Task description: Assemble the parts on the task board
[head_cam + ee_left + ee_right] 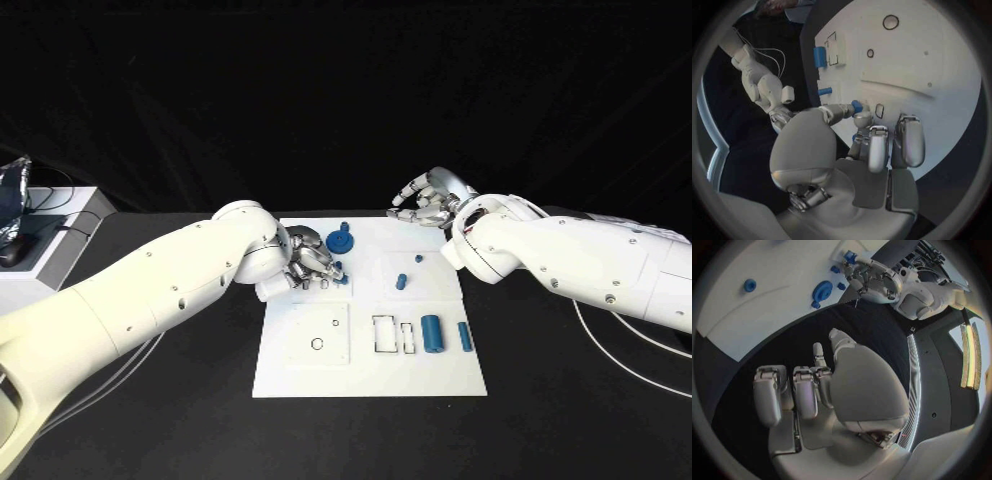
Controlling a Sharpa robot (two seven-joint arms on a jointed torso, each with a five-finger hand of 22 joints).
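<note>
White task board point(368, 370) lies mid-table; a blue cylinder point(431, 333) and a thinner blue rod point(464, 336) rest by its rectangular cut-outs, a blue disc point(339, 240) near the far edge. A small blue peg point(857, 105) is pinched by the left hand point(309, 262). The right hand point(427, 202) is held curled, empty, off the board's far corner.

Black table point(173, 400) w/ white task board point(368, 365) lying flat at its centre, white box point(51, 255) on its far left edge.
</note>
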